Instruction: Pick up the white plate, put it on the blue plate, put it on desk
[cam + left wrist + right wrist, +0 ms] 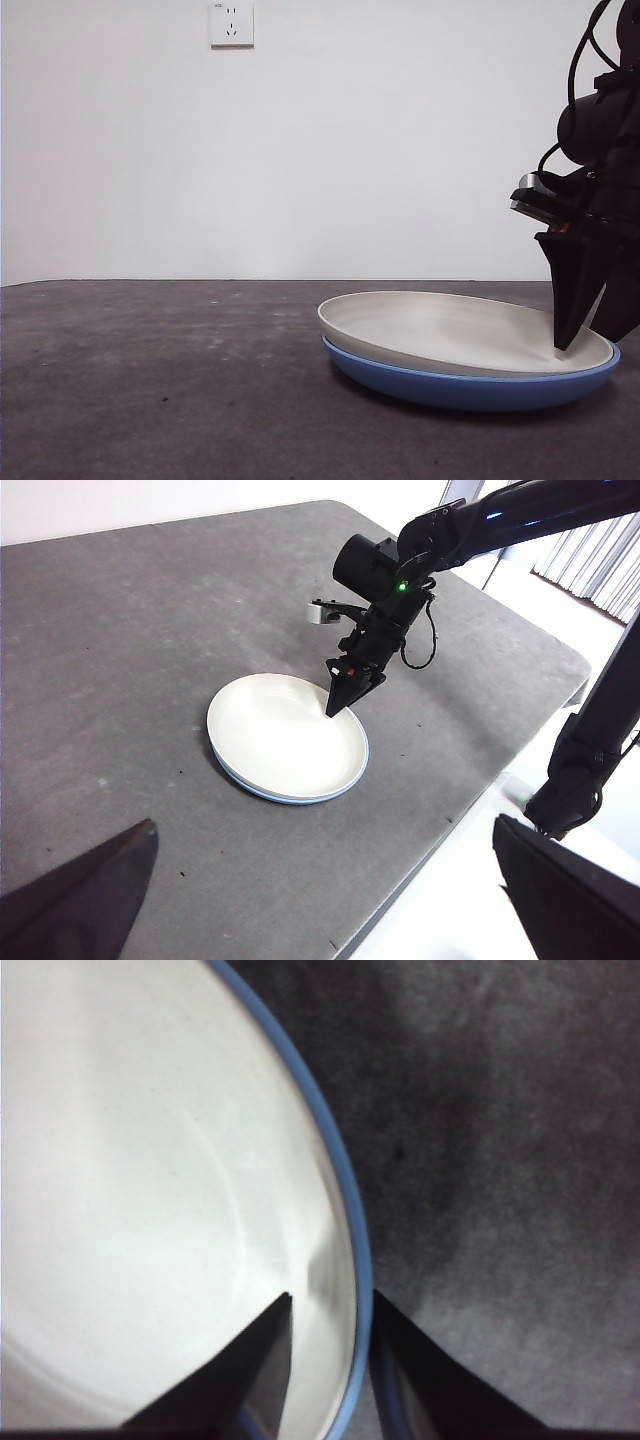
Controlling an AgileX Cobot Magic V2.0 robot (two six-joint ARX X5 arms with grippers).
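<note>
White plate (455, 330) nested in blue plate (470, 388), rims straddled by the right gripper (330, 1305).

One jaw is seen inside the rim, one outside, narrowly parted; a firm grip cannot be confirmed. The stack is judged stiff, smooth, breakable, best pinched at the rim. The left gripper (320, 900) is held wide open, away.

Even, bright indoor light; front & left wrist views sharp, right wrist view soft.
White plate (130, 1190) nearly blown out w/ glare up close; desk (500, 1160) blurry & mottled there; soft shadow under blue plate (470, 385); bright washout beyond the desk edge in left wrist view.
</note>
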